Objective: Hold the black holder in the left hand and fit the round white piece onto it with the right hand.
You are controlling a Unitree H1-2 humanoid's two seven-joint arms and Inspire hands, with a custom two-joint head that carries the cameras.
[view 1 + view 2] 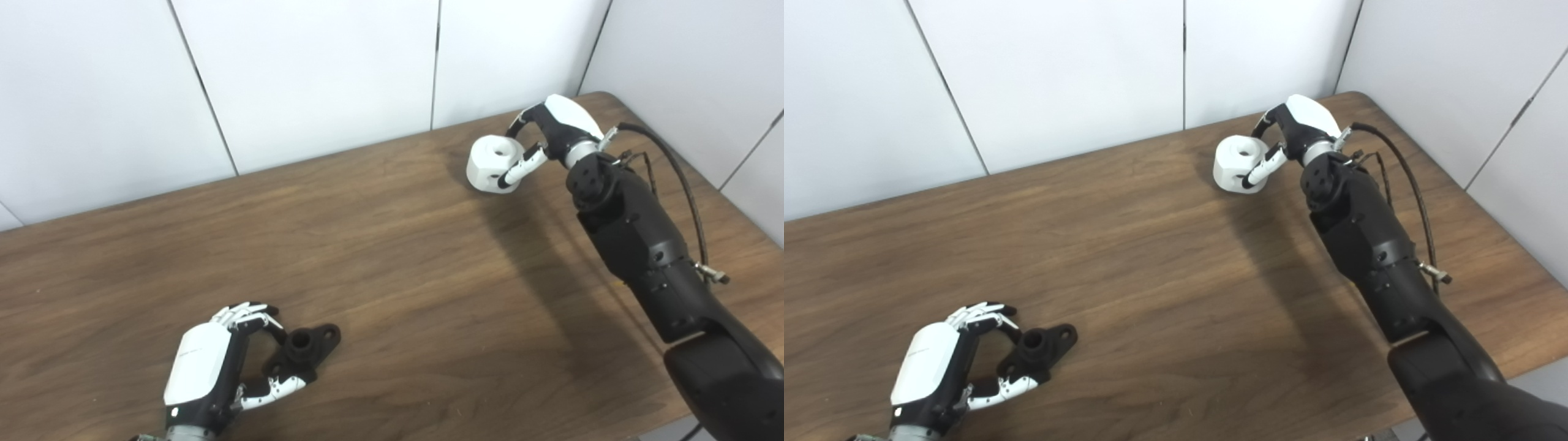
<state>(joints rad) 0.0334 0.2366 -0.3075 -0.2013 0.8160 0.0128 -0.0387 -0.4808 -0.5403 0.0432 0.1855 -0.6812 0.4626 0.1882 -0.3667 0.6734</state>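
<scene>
The black holder (308, 346), a flanged piece with a short round socket, lies low at the table's near left. My left hand (211, 366) is curled around its left end, fingers on the far side and thumb (277, 387) against the near side, gripping it. At the far right, the round white piece (492, 164) with a centre hole sits tilted on or just above the wood. My right hand (560, 130) is shut on it, fingers over its back and thumb (524, 166) across its front. The two parts are far apart.
The brown wooden table (392, 257) spans the view, with white wall panels (318, 73) behind its far edge. My black right forearm (643, 245), with a loose cable (686, 190), reaches over the right side. The table's near-right edge is close to the arm.
</scene>
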